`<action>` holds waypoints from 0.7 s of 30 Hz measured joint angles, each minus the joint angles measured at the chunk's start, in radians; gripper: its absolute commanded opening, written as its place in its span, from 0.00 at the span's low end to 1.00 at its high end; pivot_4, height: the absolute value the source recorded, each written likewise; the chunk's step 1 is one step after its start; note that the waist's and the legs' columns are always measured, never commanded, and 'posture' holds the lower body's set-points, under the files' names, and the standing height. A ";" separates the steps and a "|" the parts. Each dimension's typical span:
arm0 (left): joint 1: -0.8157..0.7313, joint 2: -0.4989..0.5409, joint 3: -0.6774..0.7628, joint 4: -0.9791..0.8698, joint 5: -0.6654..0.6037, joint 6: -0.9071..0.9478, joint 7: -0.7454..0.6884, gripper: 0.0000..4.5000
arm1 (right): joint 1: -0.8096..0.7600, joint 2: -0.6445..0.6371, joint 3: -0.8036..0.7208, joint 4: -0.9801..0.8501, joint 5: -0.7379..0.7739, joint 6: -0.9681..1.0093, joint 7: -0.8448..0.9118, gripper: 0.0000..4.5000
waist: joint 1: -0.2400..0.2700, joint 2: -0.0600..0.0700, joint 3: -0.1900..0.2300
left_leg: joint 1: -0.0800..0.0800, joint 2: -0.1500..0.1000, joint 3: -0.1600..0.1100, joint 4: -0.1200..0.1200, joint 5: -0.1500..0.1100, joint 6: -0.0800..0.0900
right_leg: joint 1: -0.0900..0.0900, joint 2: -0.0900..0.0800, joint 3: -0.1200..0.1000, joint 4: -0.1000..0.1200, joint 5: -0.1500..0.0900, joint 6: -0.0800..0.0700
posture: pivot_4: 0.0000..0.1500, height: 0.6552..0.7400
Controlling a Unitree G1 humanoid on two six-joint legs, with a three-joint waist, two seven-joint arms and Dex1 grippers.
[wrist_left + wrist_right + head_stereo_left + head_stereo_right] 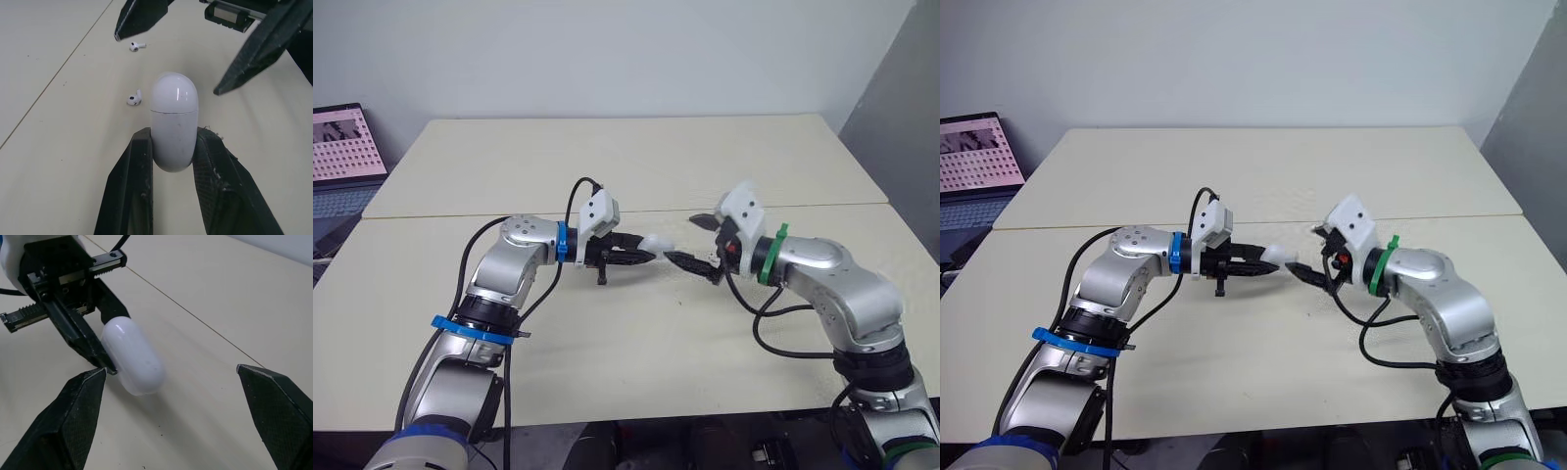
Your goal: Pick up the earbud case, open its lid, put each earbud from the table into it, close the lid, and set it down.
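Observation:
The white earbud case [174,122] has its lid closed and is held low over the table, with my left gripper [174,136] shut on its lower half. In the head view the case [656,242] sits between the two arms. My right gripper [691,241] faces it from the right, open wide, its fingertips level with the case's lid end but not touching. The right wrist view shows the case [132,355] just past those spread fingers [78,411]. Two white earbuds [137,46] [134,99] lie loose on the table beyond the case.
Two cream tables [646,162] meet at a seam running left to right behind the grippers. An open laptop [342,157] stands off the far left edge. A grey wall panel rises at the far right.

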 measured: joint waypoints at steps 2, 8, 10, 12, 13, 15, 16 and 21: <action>0.000 0.000 0.000 -0.003 -0.001 0.002 0.000 0.17 | 0.000 0.002 0.008 0.006 -0.010 -0.010 -0.010 0.99 | 0.001 0.000 0.000 | 0.000 0.000 0.000 0.000 0.000 0.000 | 0.000 0.000 0.000 0.000 0.000 0.000 | 1.00 1.00; 0.003 0.000 0.008 -0.028 -0.006 0.022 0.004 0.17 | -0.005 0.025 0.006 0.049 -0.027 -0.022 -0.032 0.99 | 0.001 0.000 0.000 | 0.000 0.000 0.000 0.000 0.000 0.000 | 0.000 0.000 0.000 0.000 0.000 0.000 | 1.00 1.00; 0.004 0.002 0.015 -0.029 -0.006 0.024 0.006 0.17 | -0.011 0.041 0.002 0.065 -0.020 -0.019 -0.036 0.99 | 0.000 0.000 0.000 | 0.000 0.000 0.000 0.000 0.000 0.000 | 0.000 0.000 0.000 0.000 0.000 0.000 | 1.00 1.00; 0.005 0.002 0.024 -0.029 -0.006 0.025 0.009 0.17 | -0.018 0.057 -0.008 0.083 -0.007 -0.014 -0.041 0.99 | 0.001 0.000 0.000 | 0.000 0.000 0.000 0.000 0.000 0.000 | 0.000 0.000 0.000 0.000 0.000 0.000 | 1.00 1.00; 0.005 0.002 0.031 -0.029 -0.006 0.025 0.010 0.17 | -0.020 0.069 -0.019 0.091 0.006 -0.007 -0.047 0.99 | 0.001 0.000 0.000 | 0.000 0.000 0.000 0.000 0.000 0.000 | 0.000 0.000 0.000 0.000 0.000 0.000 | 1.00 1.00; 0.005 0.002 0.037 -0.030 -0.006 0.025 0.014 0.17 | -0.023 0.089 -0.045 0.101 0.032 0.018 -0.055 0.99 | 0.002 0.000 0.000 | 0.000 0.000 0.000 0.000 0.000 0.000 | 0.000 0.000 0.000 0.000 0.000 0.000 | 1.00 1.00; 0.004 0.002 0.038 -0.030 -0.006 0.025 0.016 0.17 | -0.026 0.098 -0.061 0.105 0.051 0.033 -0.059 0.99 | 0.002 0.000 0.000 | 0.000 0.000 0.000 0.000 0.000 0.000 | 0.000 0.000 0.000 0.000 0.000 0.000 | 1.00 1.00; 0.022 -0.001 0.018 -0.044 -0.007 0.025 -0.003 0.17 | -0.074 0.098 -0.154 0.109 0.091 0.075 -0.110 0.99 | 0.005 0.000 0.000 | 0.000 0.000 0.000 0.000 0.000 0.000 | 0.000 0.000 0.000 0.000 0.000 0.000 | 1.00 1.00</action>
